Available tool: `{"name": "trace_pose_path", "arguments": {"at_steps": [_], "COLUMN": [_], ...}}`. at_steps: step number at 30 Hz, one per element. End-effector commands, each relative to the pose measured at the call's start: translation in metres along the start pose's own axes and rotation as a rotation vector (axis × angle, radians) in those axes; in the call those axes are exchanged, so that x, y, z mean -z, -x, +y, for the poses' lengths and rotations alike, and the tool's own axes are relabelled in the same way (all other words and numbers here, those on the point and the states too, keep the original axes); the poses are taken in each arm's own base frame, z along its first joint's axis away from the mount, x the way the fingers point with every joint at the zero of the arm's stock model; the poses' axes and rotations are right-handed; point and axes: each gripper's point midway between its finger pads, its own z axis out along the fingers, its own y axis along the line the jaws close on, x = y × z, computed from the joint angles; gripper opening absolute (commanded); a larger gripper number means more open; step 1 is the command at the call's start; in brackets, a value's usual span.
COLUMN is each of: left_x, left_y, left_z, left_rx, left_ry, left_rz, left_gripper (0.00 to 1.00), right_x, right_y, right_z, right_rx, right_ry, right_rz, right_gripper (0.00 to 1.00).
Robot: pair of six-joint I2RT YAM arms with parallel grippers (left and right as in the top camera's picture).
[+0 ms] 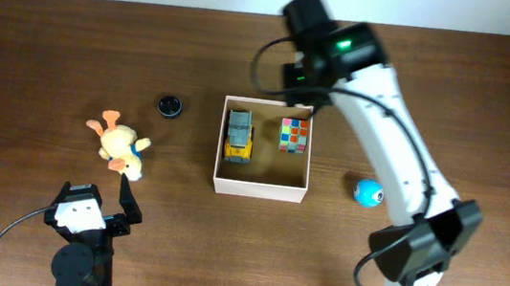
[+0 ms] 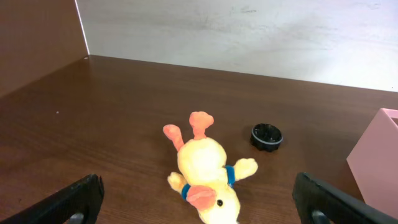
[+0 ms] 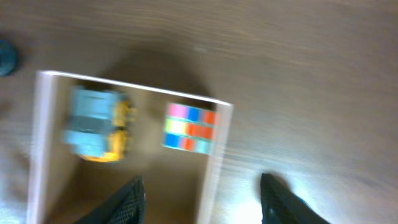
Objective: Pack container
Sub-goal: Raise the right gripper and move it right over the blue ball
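White-walled cardboard container (image 1: 260, 190), middle of counter (image 1: 54, 43), holding toy truck (image 1: 238, 135) and colour cube (image 1: 294, 135).
Left tool (image 2: 198, 182) spread, empty, facing a plush duck (image 2: 205, 171); right tool (image 3: 202, 190) spread, empty, above the container's wall.

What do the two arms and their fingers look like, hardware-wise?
Right arm: white shells on the long links, black joint housings, a lit green light near the wrist, black cables looping alongside. Left arm: black body with a white block on top, one black cable. Left fingers and right fingers: black.
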Motion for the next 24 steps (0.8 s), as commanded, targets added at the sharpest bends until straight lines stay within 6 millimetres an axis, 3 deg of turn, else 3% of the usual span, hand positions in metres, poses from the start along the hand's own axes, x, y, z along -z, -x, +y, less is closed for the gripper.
{"name": "trace_pose_path", "arguments": {"at_steps": [1,8,12,16,24], "left_x": [-0.001,-0.001,-0.001,-0.001,-0.001], "left_y": [-0.002,-0.002,-0.002,-0.002,-0.002], "left_z": [-0.003,-0.003,-0.003,-0.003,-0.003], "left_rx": [-0.017,-0.017,-0.017,-0.016,-0.017], "left_ry": [-0.014,-0.014,-0.014,-0.014,-0.014], "left_rz": [0.000,0.000,0.000,0.000,0.000], "left_gripper": [0.99,0.99,0.99,0.99,0.99], "right_x": [-0.006,-0.041,-0.067,-0.086,-0.100], "right_y": [-0.005,-0.043,-0.075,-0.099,-0.126], "right_z": [-0.051,-0.114,-0.131,-0.122,-0.109], "right_rx": [-0.100,-0.220,-0.270,-0.264,-0.240], "right_ry": [-0.099,-0.181,-0.209,-0.184,-0.158], "right_rz": [0.050,0.236,0.357,0.436,0.522], "right_gripper": [0.54,0.56,0.55,0.55,0.55]}}
